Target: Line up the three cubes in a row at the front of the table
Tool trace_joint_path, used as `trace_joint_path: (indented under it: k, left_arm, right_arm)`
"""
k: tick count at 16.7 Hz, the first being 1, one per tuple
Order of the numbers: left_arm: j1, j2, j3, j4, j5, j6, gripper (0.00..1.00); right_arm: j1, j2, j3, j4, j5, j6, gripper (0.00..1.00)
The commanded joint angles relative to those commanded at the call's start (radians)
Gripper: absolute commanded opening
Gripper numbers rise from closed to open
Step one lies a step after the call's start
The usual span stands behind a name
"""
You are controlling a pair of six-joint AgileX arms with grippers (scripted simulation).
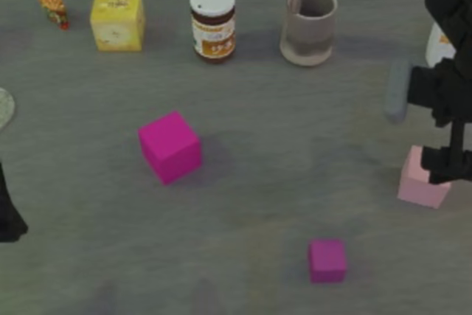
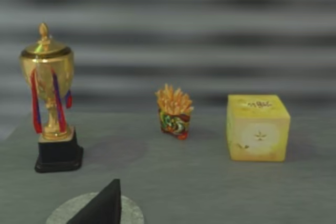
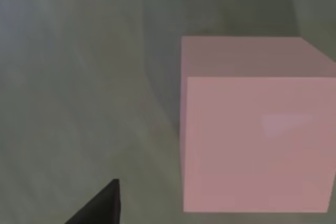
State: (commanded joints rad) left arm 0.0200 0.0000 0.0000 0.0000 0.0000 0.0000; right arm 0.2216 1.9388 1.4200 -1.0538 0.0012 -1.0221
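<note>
Three cubes rest on the grey table (image 1: 280, 145). The large bright magenta cube (image 1: 169, 147) sits left of centre. The small purple-magenta cube (image 1: 327, 260) lies near the front, right of centre. The pale pink cube (image 1: 420, 182) (image 3: 257, 129) stands at the right edge. My right gripper (image 1: 451, 171) hangs open over the pink cube's right side. In the right wrist view one dark fingertip (image 3: 105, 205) shows, apart from the cube. My left gripper (image 1: 9, 219) is parked open at the left edge, with one fingertip (image 2: 107, 205) in its wrist view.
Along the back stand a fries toy (image 1: 51, 3), a yellow printed box (image 1: 116, 20), a jar (image 1: 213, 22) and a grey cup (image 1: 308, 25). A grey bar (image 1: 398, 90) is part of the right arm's gripper. A trophy (image 2: 50, 98) and a round disc (image 2: 73, 213) sit at far left.
</note>
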Motion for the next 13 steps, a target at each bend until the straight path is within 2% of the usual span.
trace_joint_path:
  k: [3, 8, 13]
  left_arm:
    - [0.0, 0.0, 0.0, 0.0, 0.0, 0.0, 1.0]
    - [0.0, 0.0, 0.0, 0.0, 0.0, 0.0, 1.0]
    - [0.0, 0.0, 0.0, 0.0, 0.0, 0.0, 1.0]
  right_arm:
    - [0.002, 0.031, -0.041, 0.07, 0.0, 0.001, 1.0]
    - [0.005, 0.121, -0.156, 0.285, 0.001, 0.005, 1.0]
    - [0.006, 0.14, -0.179, 0.321, 0.001, 0.006, 1.0]
